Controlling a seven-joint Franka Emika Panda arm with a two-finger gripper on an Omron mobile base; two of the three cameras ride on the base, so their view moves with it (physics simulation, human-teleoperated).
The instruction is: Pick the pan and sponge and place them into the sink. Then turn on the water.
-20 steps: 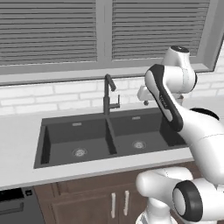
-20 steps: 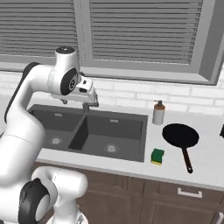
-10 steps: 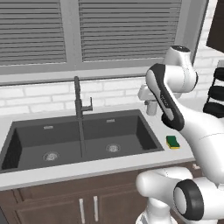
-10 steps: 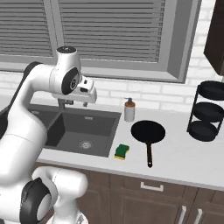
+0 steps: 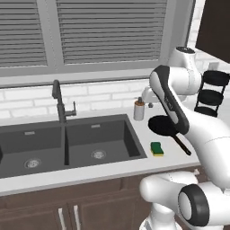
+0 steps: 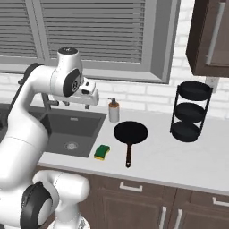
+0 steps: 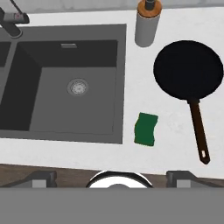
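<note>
The gripper (image 6: 91, 99) hangs high above the counter (image 6: 179, 156) with its jaws spread wide and nothing between them. The pan (image 7: 189, 71) lies flat on the counter to the right of the sink (image 7: 65, 83), handle toward the counter's front edge, just beside the soap dispenser (image 7: 147, 24). The sponge (image 7: 145, 129) lies on the counter between the sink's right rim and the pan handle, touching neither; no water runs from the faucet (image 5: 59, 101).
</note>
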